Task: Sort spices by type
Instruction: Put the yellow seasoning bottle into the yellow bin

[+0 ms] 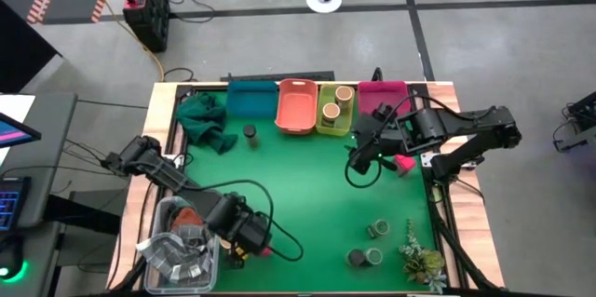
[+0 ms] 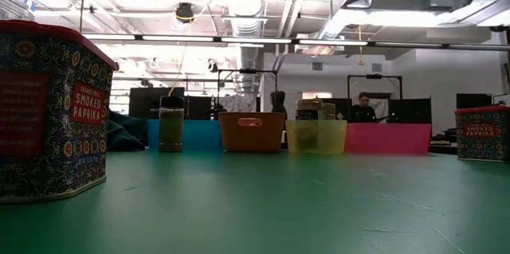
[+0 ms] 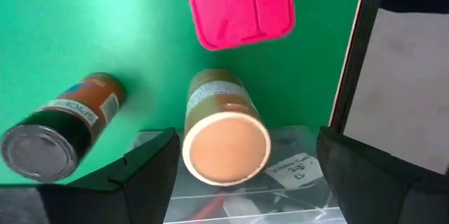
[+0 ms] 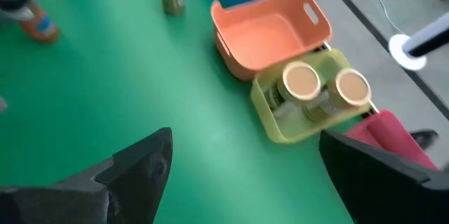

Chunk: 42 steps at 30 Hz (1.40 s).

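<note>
Standing upright, tan-topped cylinder (image 3: 226, 134) seemingly points lid-first between the left gripper's (image 3: 245, 175) parted fingers.

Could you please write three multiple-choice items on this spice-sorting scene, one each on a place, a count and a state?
1. Where does the yellow-green bin stand?
A. Between the orange bin and the pink bin
B. Beside the clear tub
C. Next to the plant sprig

2. How many tan-topped cylinders stand in the yellow-green bin?
A. None
B. Two
C. Four

3. How is the orange bin?
A. Holding a dark-lidded jar
B. Tipped on its side
C. Upright and empty

Answers:
1. A, since the high view shows it in the back row with orange on one side and pink on the other.
2. B, since the right wrist view shows two round tan tops inside it.
3. C, since both those views show its bare floor.
</note>
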Each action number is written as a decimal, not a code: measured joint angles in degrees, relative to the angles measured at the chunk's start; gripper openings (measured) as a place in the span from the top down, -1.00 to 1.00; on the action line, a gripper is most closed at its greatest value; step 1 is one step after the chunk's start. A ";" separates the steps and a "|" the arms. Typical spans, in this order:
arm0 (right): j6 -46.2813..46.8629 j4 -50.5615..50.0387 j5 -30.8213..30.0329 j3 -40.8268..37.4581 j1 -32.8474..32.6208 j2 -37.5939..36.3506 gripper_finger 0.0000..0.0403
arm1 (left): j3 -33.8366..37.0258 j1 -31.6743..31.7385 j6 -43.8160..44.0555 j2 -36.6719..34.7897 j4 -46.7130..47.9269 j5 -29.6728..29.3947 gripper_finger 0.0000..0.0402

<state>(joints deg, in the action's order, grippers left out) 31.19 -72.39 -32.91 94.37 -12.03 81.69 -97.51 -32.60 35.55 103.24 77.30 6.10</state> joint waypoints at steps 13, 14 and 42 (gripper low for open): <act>-1.25 4.31 -0.09 0.00 0.13 0.00 -0.93 | 3.98 -0.40 -2.24 -0.02 -0.77 -0.13 -0.57; -1.24 4.32 -0.13 0.00 0.13 0.00 -0.93 | 3.98 -0.40 -2.63 -0.02 -0.84 -0.25 -0.57; -1.69 5.21 -0.22 -0.02 0.55 0.00 -0.93 | 3.90 0.34 -10.30 7.43 1.46 5.05 -0.57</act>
<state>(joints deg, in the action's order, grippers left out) 29.50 -67.18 -33.12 94.35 -11.49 81.69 -93.61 -32.26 25.26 110.67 78.76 11.14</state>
